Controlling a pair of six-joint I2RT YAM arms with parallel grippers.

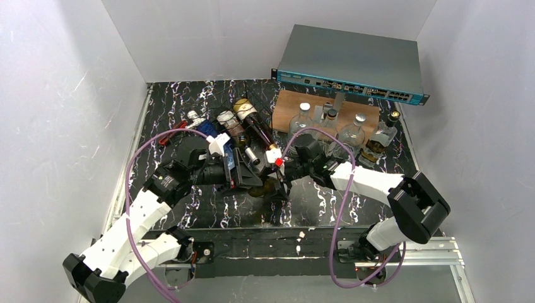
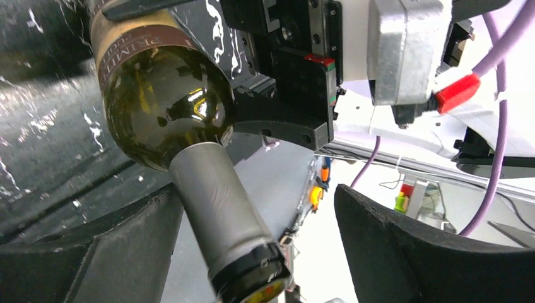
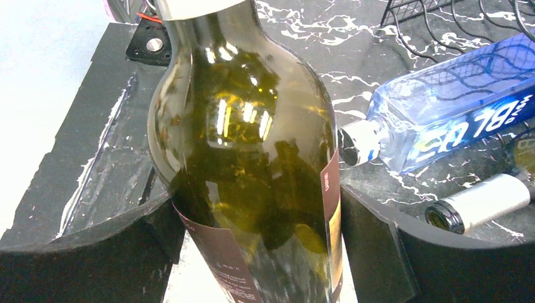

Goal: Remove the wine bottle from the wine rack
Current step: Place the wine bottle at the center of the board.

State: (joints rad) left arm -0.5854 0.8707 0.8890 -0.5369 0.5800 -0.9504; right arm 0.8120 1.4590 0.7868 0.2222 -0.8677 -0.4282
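We found the dark green glass wine bottle (image 3: 252, 158), brown-labelled, clear of the thin black wire rack (image 3: 441, 12), its body clamped between the right fingers (image 3: 82, 265). The left fingers (image 2: 410, 252) stood apart, its grey foil neck (image 2: 214, 208) loose beside one. On that single smooth grip, we judged, it could pivot or slip onto the black marbled surface (image 1: 208, 208).

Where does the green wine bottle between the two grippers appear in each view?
Top external: the green wine bottle is just below centre, mostly hidden.
Left wrist: bottle upper left, neck reaching the bottom edge.
Right wrist: bottle centre, filling most of the picture.
Shared landmark: the black marbled tabletop.
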